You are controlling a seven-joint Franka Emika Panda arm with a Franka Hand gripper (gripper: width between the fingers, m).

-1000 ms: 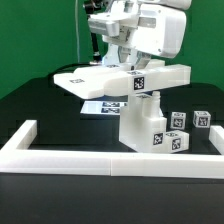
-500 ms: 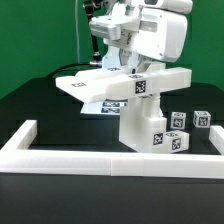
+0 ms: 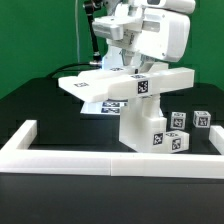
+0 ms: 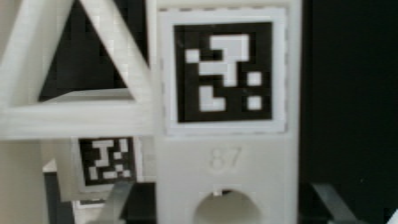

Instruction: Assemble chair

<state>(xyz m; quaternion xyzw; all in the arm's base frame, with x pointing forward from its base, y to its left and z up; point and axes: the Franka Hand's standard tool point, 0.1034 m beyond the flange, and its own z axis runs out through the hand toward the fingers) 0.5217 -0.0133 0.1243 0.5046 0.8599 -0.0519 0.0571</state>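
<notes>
The chair's flat white slab (image 3: 95, 86) hangs level under my gripper (image 3: 128, 68), joined to a tagged white post (image 3: 140, 87) and a bar reaching to the exterior view's right. A taller tagged white block (image 3: 143, 125) stands on the table under them. In the wrist view the post (image 4: 222, 70) fills the middle, with a big tag and a round hole low down. My gripper (image 4: 228, 205) has its fingers (image 4: 128, 203) on either side of it, closed on the end with the hole. A slanted white frame piece (image 4: 80, 90) lies beside it.
Two small tagged white pieces (image 3: 180, 120) (image 3: 202, 118) sit on the black table at the exterior view's right. The marker board (image 3: 103, 105) lies behind the block. A long low white border wall (image 3: 100, 160) runs along the front and up both sides.
The slab's far-left tip has shifted slightly right and down, as if the held part has turned a little. The arm and the block below stay almost still.
</notes>
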